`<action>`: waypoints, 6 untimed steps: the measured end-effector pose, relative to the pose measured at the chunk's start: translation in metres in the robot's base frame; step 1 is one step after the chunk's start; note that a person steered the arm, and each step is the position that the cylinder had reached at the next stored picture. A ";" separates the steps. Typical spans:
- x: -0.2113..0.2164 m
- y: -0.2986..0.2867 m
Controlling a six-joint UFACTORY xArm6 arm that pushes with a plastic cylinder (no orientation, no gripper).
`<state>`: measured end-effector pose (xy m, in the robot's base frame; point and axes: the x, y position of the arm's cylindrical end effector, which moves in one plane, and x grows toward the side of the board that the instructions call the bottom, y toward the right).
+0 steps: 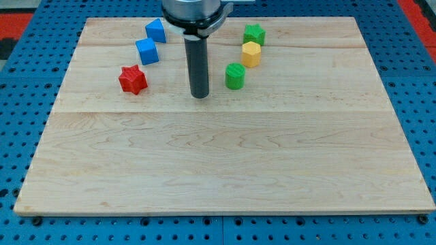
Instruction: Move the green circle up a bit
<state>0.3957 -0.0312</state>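
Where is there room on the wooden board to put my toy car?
The whole lower half of the board, below my tip and the red star, is bare. The top is crowded: two blue blocks on the view's left, and the green circle, yellow block and green star on the right.

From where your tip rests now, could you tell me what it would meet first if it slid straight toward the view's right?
Most likely the green circle, just right of my tip, though it sits slightly higher, so I might pass below it.
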 end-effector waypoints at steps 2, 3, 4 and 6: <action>-0.003 0.024; 0.004 0.084; 0.033 0.097; 0.061 0.116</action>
